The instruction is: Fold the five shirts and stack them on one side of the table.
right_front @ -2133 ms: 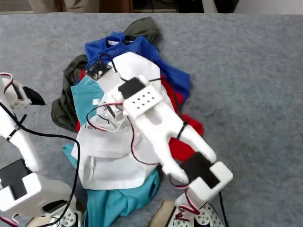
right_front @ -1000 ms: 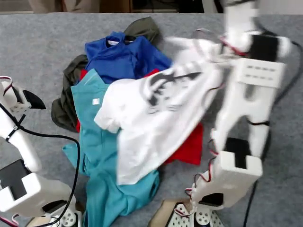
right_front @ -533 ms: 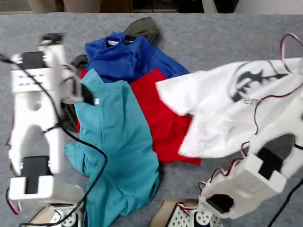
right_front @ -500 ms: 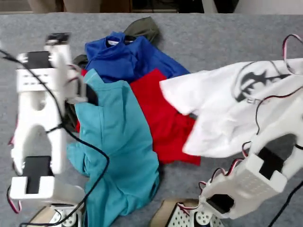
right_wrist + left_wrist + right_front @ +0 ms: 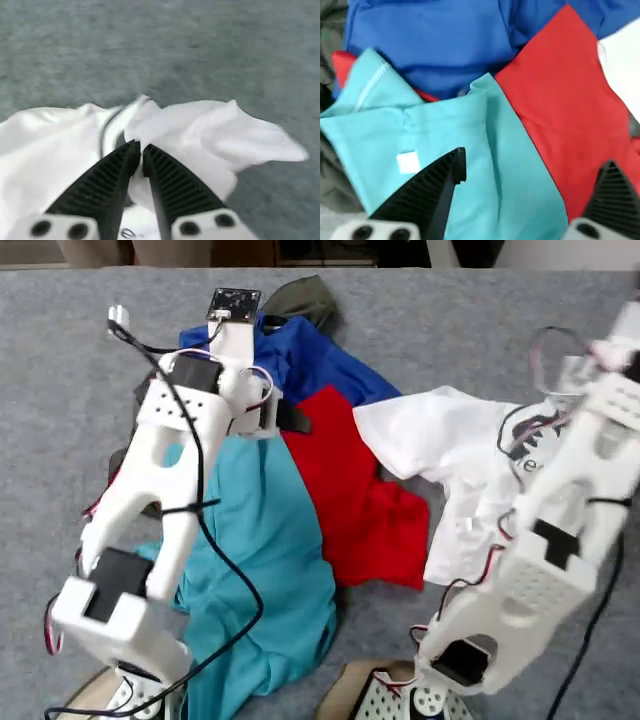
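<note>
The crumpled white cloth shirt point(image 5: 440, 445) lies right of centre on the grey counter point(image 5: 480, 330), pinched in the closed right claw point(image 5: 140, 146). The left claw point(image 5: 535, 157) gapes wide over the teal cloth shirt point(image 5: 250, 520), centre-left.

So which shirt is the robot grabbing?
The white shirt with a dark print: the right tool is shut on it. The teal shirt, red shirt and blue shirt lie piled below the open left tool.
</note>
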Robot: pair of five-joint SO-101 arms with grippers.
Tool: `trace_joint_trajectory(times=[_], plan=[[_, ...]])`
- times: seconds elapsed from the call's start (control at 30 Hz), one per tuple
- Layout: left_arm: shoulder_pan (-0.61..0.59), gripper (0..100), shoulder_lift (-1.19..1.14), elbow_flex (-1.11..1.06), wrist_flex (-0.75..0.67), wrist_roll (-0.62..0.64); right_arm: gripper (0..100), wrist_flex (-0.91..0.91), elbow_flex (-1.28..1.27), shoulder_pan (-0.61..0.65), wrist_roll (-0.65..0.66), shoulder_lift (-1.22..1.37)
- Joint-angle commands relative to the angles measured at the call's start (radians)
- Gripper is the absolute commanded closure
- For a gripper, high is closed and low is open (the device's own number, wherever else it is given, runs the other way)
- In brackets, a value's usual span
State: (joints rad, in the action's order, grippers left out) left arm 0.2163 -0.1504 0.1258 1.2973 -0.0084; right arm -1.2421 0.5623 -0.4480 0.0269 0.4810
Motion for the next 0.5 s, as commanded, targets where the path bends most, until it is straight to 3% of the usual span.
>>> trace_joint_trajectory(times=[0.0, 0.23, 0.47], plan=[[0.012, 59, -0.088, 0.091, -0.046, 0.011, 99.4, 0.126, -0.064, 0.102, -0.038, 0.002], [-0.046, 60, -0.461, 0.330, -0.052, 0.020, 99.4, 0.405, -0.280, 0.182, -0.098, 0.021], [-0.124, 81, -0.743, 0.588, -0.038, 0.075, 99.4, 0.606, -0.403, 0.170, -0.126, 0.045]])
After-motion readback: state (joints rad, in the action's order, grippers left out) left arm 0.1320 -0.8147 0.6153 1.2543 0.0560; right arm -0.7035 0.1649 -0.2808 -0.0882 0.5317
